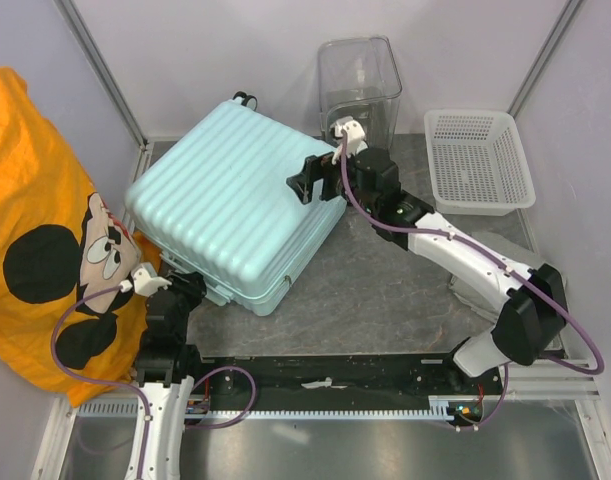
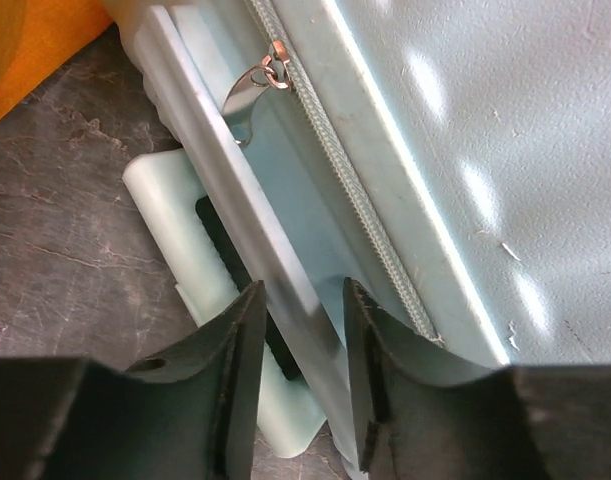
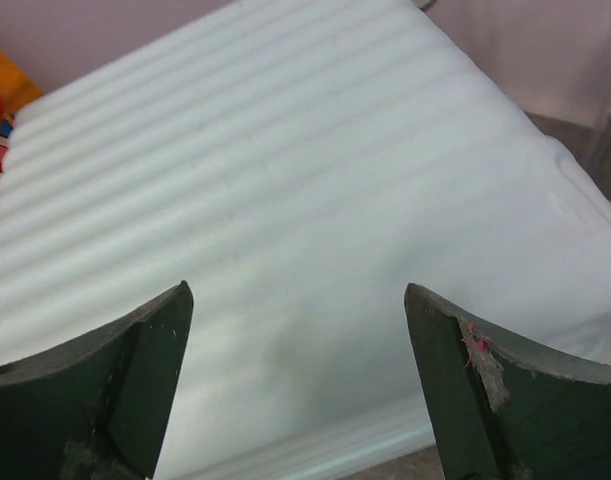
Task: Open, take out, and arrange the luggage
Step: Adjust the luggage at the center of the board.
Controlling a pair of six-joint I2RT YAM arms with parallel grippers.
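Note:
The luggage (image 1: 235, 200), a mint ribbed hard-shell suitcase, lies flat on the table at the centre left, its wheels (image 1: 247, 99) at the far end. My left gripper (image 1: 193, 284) is at its near left corner. In the left wrist view the left gripper (image 2: 300, 295) stands partly open astride a pale rim (image 2: 235, 190) of the luggage (image 2: 505, 150), with small gaps on both sides. A silver zipper pull (image 2: 257, 85) hangs just ahead, beside the zipper track (image 2: 365, 200). My right gripper (image 1: 307, 182) hovers wide open over the shell's right edge; the right gripper (image 3: 297, 290) holds nothing above the luggage (image 3: 285, 170).
A clear plastic box (image 1: 360, 85) stands behind the suitcase at the back. A white mesh basket (image 1: 480, 160) sits at the back right. Orange cartoon-mouse fabric (image 1: 45, 230) fills the left side. Grey marbled tabletop (image 1: 385, 290) shows to the right of the suitcase.

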